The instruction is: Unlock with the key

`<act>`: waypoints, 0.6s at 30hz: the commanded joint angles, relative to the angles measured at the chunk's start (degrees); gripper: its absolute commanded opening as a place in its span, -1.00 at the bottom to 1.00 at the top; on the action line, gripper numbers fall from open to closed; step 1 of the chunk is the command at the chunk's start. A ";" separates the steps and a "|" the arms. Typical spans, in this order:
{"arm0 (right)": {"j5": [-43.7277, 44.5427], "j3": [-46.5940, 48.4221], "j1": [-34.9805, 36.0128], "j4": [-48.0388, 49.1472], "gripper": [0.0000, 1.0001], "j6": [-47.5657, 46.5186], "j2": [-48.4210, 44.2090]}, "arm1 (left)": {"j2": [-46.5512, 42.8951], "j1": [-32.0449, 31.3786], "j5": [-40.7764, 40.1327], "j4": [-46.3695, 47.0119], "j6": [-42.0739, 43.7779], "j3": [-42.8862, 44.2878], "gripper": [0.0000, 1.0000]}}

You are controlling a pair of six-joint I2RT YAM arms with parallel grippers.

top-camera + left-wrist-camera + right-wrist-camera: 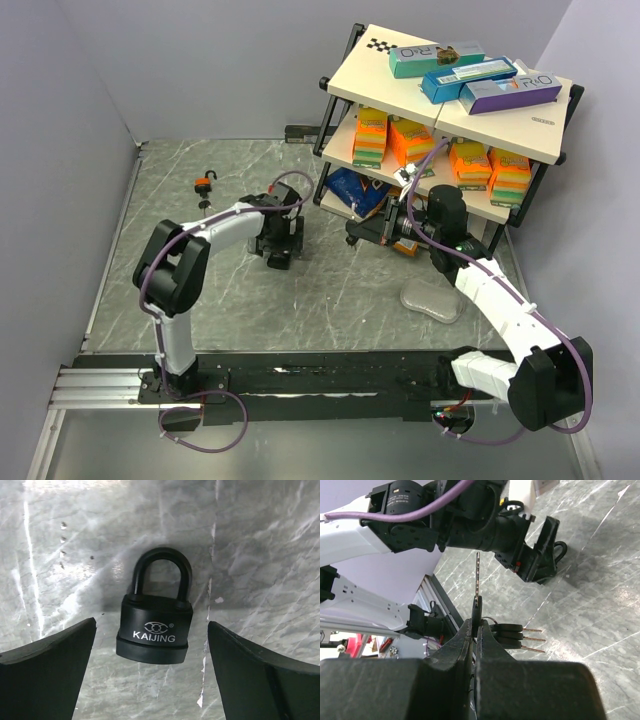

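Note:
A black padlock (155, 625) marked KAIJING lies flat on the marble table, shackle pointing away, in the left wrist view. My left gripper (151, 630) hangs over it, open, one finger on each side of the lock body and neither touching it. In the top view the lock's body shows in front of this gripper (278, 243). My right gripper (476, 622) is shut on the black head of a key (478, 577) whose blade points straight out toward the left gripper. Three spare keys (520, 635) hang from the same ring. Seen from above, the right gripper (354, 235) is to the right of the left one.
An orange padlock (205, 182) with its keys lies at the back left of the table. A black shelf rack (455, 110) with boxes and sponges stands at the back right, a blue bag (358, 192) on its bottom shelf. A clear plastic piece (432, 300) lies beside the right arm.

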 commanded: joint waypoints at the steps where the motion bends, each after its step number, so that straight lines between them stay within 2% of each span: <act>1: -0.35 0.58 -0.12 1.16 -1.00 -0.82 0.00 | 1.42 -1.30 -2.79 -1.39 2.76 2.31 0.98; 6: -0.35 1.01 -0.12 0.72 -1.00 -1.35 0.35 | 4.76 -1.47 -6.66 -5.34 1.09 4.50 0.88; 8: -0.09 1.10 -0.12 0.28 -1.00 -1.96 0.61 | 6.16 -1.47 -7.37 -6.75 0.47 5.29 0.65; 9: 0.00 1.19 -0.12 0.10 -1.00 -2.22 0.61 | 6.52 -1.47 -7.37 -7.01 0.39 5.38 0.51; 10: 0.17 1.19 -0.12 0.01 -1.00 -2.66 0.79 | 6.87 -1.56 -7.54 -7.19 -0.05 5.56 0.21; 11: 0.26 1.10 -0.03 0.01 -1.00 -2.75 0.79 | 6.87 -1.56 -8.41 -7.71 -0.32 5.82 0.07; 13: 0.44 0.49 0.06 0.10 -1.00 -3.02 1.05 | 6.43 -1.65 -11.13 -9.21 -1.80 6.87 -0.51; 15: 0.70 0.14 0.23 0.28 -1.00 -3.11 1.40 | 6.34 -1.74 -13.51 -11.84 -2.77 8.98 -0.83; 18: 2.19 0.22 1.37 -1.47 -1.00 -5.20 2.02 | 7.57 -2.87 -21.76 -18.25 -3.65 13.98 -0.98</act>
